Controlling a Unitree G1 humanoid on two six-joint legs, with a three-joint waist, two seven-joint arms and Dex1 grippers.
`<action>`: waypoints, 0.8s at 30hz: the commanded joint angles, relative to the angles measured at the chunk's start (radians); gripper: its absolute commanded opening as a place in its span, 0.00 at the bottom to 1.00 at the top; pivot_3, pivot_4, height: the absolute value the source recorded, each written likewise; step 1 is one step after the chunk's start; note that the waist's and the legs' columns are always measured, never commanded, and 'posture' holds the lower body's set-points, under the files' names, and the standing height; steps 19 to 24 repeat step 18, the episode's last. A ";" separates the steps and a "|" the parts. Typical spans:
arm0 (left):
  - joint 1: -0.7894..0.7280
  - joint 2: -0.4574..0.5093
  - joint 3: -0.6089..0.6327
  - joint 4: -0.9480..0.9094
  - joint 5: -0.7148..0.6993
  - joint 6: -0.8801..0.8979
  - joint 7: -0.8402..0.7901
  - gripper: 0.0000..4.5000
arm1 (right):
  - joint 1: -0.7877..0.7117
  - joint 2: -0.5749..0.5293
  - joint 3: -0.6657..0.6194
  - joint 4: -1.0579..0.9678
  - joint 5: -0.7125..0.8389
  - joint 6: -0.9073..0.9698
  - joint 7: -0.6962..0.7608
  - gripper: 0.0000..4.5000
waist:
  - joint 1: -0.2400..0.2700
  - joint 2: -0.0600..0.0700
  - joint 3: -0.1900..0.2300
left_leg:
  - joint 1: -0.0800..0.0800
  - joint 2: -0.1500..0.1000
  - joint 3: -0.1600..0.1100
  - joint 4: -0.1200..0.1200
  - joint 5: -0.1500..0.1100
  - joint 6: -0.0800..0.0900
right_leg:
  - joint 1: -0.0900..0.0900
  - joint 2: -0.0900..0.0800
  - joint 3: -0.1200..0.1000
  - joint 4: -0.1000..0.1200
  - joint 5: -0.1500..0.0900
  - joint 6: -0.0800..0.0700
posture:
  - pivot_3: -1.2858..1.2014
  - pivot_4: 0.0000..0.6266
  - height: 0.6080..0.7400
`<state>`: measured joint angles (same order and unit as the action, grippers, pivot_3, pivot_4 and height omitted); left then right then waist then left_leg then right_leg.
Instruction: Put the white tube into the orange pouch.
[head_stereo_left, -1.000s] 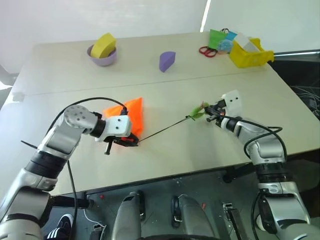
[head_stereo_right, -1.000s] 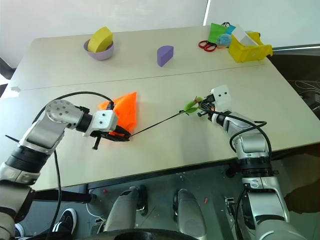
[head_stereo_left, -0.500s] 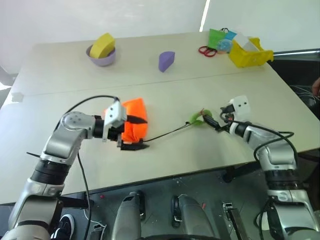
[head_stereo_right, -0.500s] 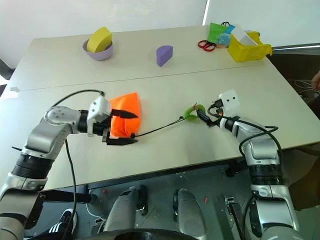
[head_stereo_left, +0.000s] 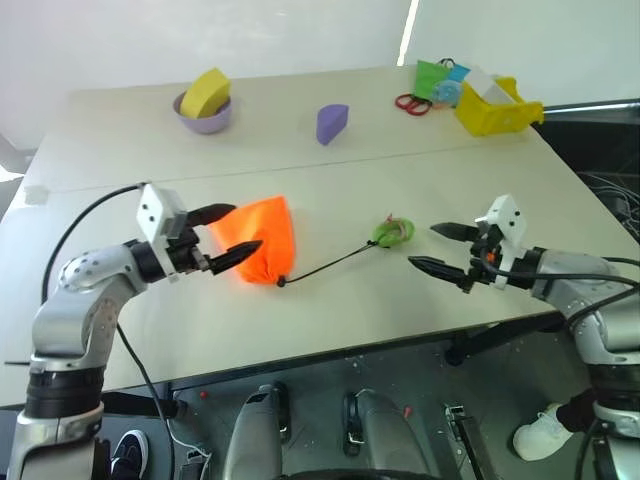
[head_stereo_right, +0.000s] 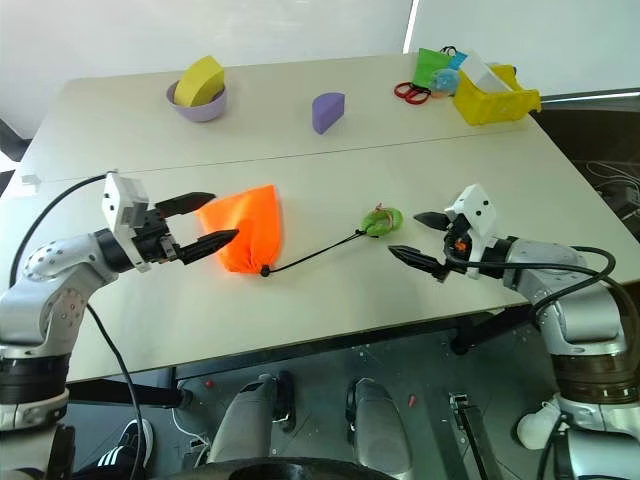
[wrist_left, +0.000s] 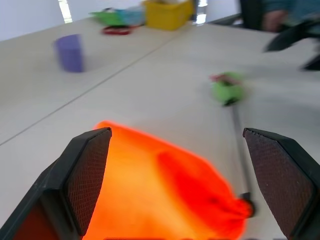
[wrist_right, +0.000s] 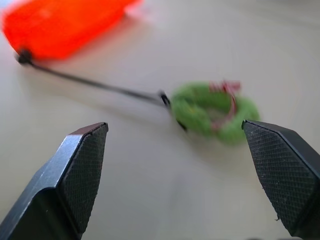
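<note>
No lettering, label, brand mark, number or sign can be read anywhere in these views. The orange pouch (head_stereo_right: 245, 238) at the middle of the bench (head_stereo_right: 330, 170) shows plain fabric with no print. The yellow bin (head_stereo_right: 492, 97) at two o'clock and the white carton (head_stereo_right: 484, 70) standing in it carry no marking that can be made out, and the green bag (head_stereo_right: 432, 68) beside them is likewise blank to the eye.
</note>
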<state>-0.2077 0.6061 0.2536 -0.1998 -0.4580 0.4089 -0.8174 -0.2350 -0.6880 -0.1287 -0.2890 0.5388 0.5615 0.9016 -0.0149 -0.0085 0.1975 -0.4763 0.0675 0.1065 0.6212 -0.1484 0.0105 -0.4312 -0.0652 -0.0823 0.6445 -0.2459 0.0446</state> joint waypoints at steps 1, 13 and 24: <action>0.052 -0.016 0.083 -0.042 0.036 -0.063 0.105 1.00 | 0.046 0.056 0.024 -0.153 0.064 0.012 -0.039 1.00 | 0.003 0.000 0.000 | 0.000 0.000 0.000 -0.001 0.000 0.000 | -0.001 0.000 0.000 0.000 0.000 0.000 | 0.52 0.24 1.00; 0.151 -0.041 0.156 0.099 0.064 -0.182 0.195 1.00 | 0.094 -0.021 0.107 -0.093 -0.082 -0.098 0.022 1.00 | 0.004 -0.001 -0.004 | -0.003 0.001 0.002 -0.017 0.000 0.000 | -0.003 0.002 -0.001 -0.032 0.018 0.000 | 0.52 0.24 1.00; 0.165 -0.042 0.163 0.146 0.073 -0.249 0.202 1.00 | 0.099 -0.028 0.105 -0.044 -0.108 -0.143 0.041 1.00 | 0.004 -0.002 -0.006 | -0.002 0.000 0.010 -0.025 0.000 -0.001 | -0.005 -0.001 0.000 -0.036 0.020 0.000 | 0.52 0.24 1.00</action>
